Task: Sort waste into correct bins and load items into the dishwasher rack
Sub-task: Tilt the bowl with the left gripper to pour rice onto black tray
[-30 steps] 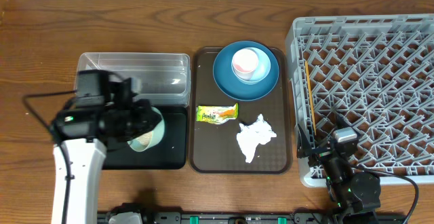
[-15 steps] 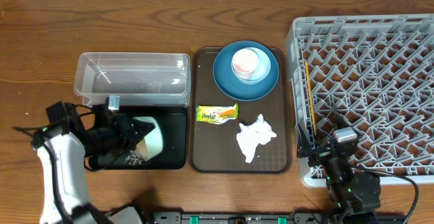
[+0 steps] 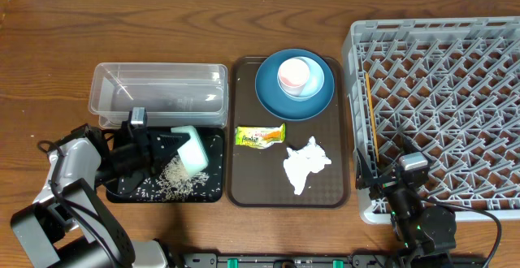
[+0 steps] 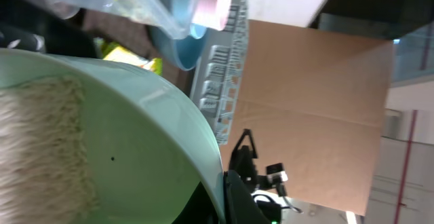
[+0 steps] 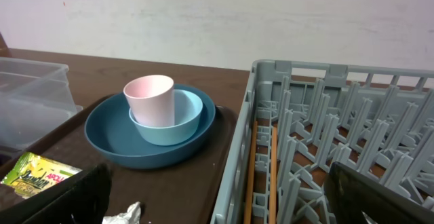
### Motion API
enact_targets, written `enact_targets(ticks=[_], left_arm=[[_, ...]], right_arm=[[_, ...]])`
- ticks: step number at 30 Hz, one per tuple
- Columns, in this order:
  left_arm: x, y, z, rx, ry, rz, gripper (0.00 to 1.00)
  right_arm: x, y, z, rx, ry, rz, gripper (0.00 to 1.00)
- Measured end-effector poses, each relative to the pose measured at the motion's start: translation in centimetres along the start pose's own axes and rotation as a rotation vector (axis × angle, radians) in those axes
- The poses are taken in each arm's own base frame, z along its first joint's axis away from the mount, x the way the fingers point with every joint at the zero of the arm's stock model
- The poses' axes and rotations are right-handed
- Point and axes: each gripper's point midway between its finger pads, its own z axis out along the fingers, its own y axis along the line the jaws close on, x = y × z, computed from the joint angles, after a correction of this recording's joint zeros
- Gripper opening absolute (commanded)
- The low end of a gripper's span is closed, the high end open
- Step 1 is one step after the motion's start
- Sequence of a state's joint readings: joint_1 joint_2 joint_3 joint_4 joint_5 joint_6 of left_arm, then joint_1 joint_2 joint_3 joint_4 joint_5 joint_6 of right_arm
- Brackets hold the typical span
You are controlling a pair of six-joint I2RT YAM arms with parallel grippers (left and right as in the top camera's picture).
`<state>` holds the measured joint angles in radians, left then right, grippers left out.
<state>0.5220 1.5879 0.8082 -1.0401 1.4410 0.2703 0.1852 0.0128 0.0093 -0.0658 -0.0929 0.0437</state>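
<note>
Left end effector clenches the mint-green bowl by its rim; it is probably light, stiff and slippery. Right end effector sits released.

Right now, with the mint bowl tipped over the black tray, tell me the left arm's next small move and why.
Probably tilt the mint-green bowl a little steeper over the black tray. The left claw grips it on its side; rice lies scattered in the tray, but the wrist view shows grains clinging inside. Better emptied before it goes to the dishwasher rack.
</note>
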Motion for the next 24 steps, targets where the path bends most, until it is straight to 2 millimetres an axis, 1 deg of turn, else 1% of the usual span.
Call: enact_targets(ticks=[4,10,13,20,24], left_arm=[[-0.2,-0.9,0.0,0.053,-0.011,0.0,0.06],[-0.5,-1.4,-0.3,0.087,-0.029,-0.002,0.06],[-1.2,-1.6,-1.3,0.104,-0.074,-0.01,0.06],[-2.6,-1.5,-4.6,0.135,-0.206,-0.078,0.06],[-2.6,-1.5,-5.0,0.141,-0.223,-0.099,0.06]], right_arm=[[0.0,0.0,0.0,0.0,0.0,0.0,0.99],[0.0,0.0,0.0,0.0,0.0,0.0,0.99],[0.0,0.0,0.0,0.0,0.0,0.0,0.99],[0.0,0.0,0.0,0.0,0.0,0.0,0.99],[0.0,0.0,0.0,0.0,0.0,0.0,0.99]])
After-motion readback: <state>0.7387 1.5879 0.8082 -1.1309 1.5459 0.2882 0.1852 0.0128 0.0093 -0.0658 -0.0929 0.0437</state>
